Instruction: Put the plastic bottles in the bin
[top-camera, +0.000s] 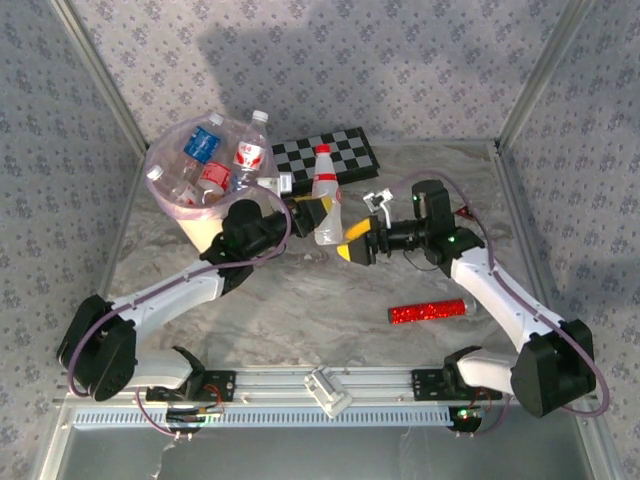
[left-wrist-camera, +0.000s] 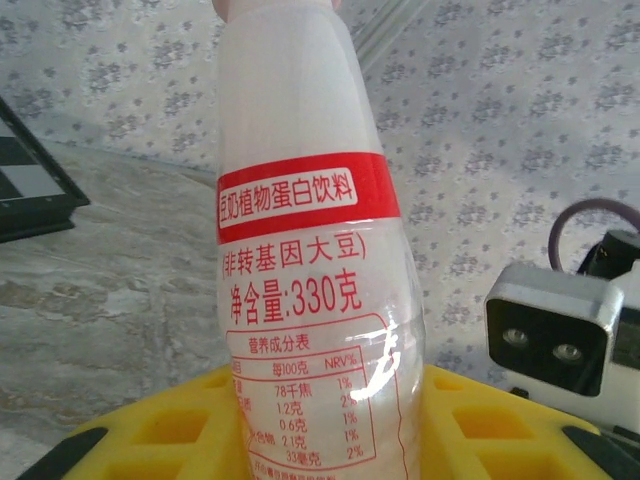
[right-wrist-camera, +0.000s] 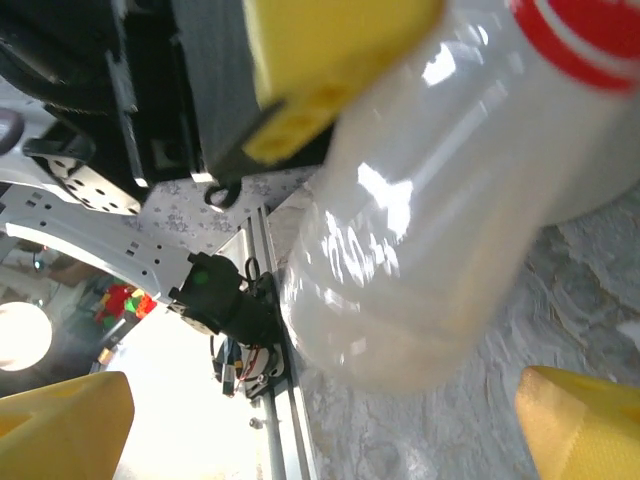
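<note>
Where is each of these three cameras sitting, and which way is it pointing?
Top: above and behind the arms, looking down at the table; both arms, left hand and right hand show.
Left wrist: on the left arm, facing forward at the bottle it grips; its yellow fingers show.
Right wrist: on the right arm, facing that bottle; its open yellow fingers show.
Shared: all three show the bottle.

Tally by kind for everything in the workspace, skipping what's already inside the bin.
plastic bottle, held in the left gripper: 1
bin: 1
checkerboard: 1
red glittery tube: 1
Total: 4
</note>
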